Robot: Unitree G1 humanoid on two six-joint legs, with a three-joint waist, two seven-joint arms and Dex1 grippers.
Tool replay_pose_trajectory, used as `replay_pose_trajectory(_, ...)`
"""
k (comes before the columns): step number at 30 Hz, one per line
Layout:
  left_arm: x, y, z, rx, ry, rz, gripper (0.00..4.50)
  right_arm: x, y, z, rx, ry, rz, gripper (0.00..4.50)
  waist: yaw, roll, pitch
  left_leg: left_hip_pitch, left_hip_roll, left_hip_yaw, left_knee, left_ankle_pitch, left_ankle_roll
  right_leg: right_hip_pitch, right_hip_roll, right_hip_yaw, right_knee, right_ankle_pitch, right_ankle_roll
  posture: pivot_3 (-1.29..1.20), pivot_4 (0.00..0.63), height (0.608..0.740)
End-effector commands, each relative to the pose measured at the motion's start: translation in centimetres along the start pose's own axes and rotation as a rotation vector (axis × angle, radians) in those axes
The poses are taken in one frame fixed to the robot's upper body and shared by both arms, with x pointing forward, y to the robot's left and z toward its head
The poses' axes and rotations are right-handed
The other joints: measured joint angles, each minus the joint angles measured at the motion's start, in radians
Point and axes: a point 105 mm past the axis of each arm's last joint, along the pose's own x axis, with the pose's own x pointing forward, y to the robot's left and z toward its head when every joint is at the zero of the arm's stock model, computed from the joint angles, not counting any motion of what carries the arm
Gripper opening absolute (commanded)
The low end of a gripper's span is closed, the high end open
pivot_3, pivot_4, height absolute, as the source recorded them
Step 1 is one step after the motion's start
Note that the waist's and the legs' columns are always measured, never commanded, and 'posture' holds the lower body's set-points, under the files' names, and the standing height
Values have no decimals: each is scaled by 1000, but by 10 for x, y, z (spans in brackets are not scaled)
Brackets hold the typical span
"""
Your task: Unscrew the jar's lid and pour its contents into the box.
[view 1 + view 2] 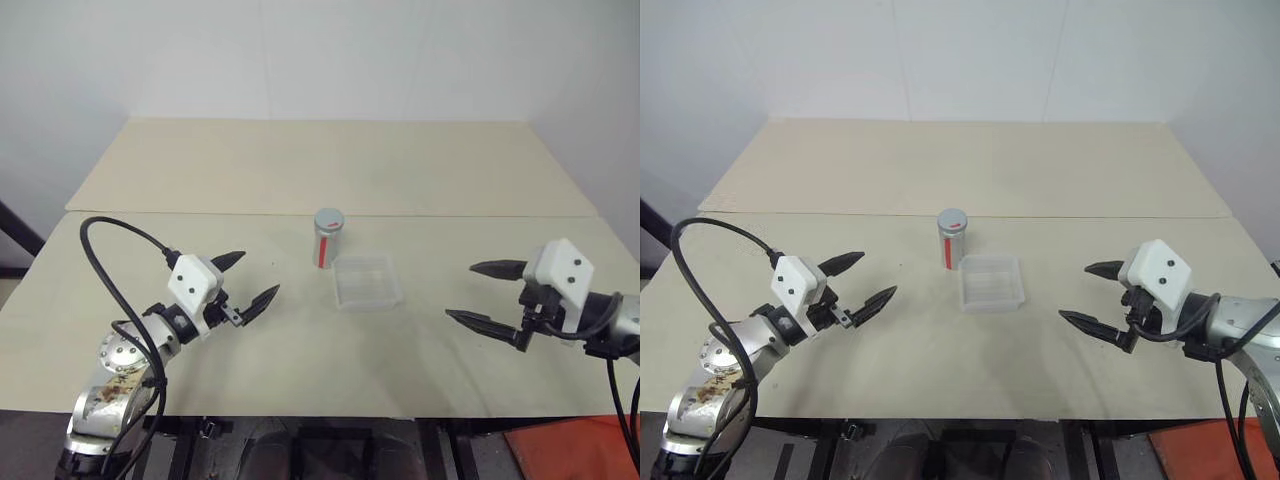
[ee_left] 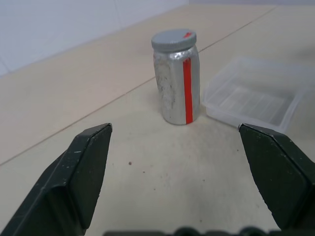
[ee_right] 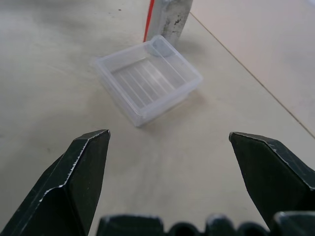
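On the pale counter (image 1: 300, 340), seen from the head camera, the left end effector (image 1: 245, 280) hangs low at the left side with its two black fingers spread wide, holding nothing and pointing toward the middle. The right end effector (image 1: 478, 292) hangs at the right side, also wide and empty, pointing inward. Between them stands the jar (image 1: 327, 243), upright, with the lid (image 1: 329, 219) on top. The box (image 1: 367, 281) lies just beside the jar, on the side of the right arm. Both end effectors are well apart from these things.

From the left wrist camera, the fingers (image 2: 78, 177) stand wide, and the jar (image 2: 177, 83) is ahead between them, with the lid (image 2: 173, 39) closed on it.

From the right wrist camera, the fingers (image 3: 74, 182) are wide too. The box (image 3: 147, 83) lies ahead, and the jar (image 3: 170, 19) stands behind it, very close to one corner.
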Motion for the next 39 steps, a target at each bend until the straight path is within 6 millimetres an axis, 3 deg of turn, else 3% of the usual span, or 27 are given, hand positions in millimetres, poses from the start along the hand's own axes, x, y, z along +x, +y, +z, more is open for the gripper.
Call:
replay_pose_trajectory(1,2,1,11,18,-45,10,4464,-4,-3,12,-61,-28,-24,4500,0,0,0,0,0,0,0,0,0,0,0,0,0,0,0,0,150,740)
replay_pose_trajectory(10,8,-2,14,-4,-58,14,4464,-2,-3,11,-65,-29,-41,4500,2,0,0,0,0,0,0,0,0,0,0,0,0,0,0,0,150,740)
replay_pose_trajectory(22,76,-29,8,-68,-83,111,4464,18,-2,21,-52,-91,-50,4500,6,-1,0,-1,-1,0,0,0,0,0,0,0,0,0,0,0,150,740)
replay_pose_trajectory(35,107,-34,10,-167,-118,241,4464,20,0,25,-50,-103,-55,4500,15,-1,1,-1,-1,0,0,0,0,0,0,0,0,0,0,0,150,740)
replay_pose_trajectory(39,115,-37,8,-127,-115,251,4464,22,2,26,-53,-105,-53,4500,15,-1,1,-1,-1,0,0,0,1,0,0,0,0,0,0,0,150,740)
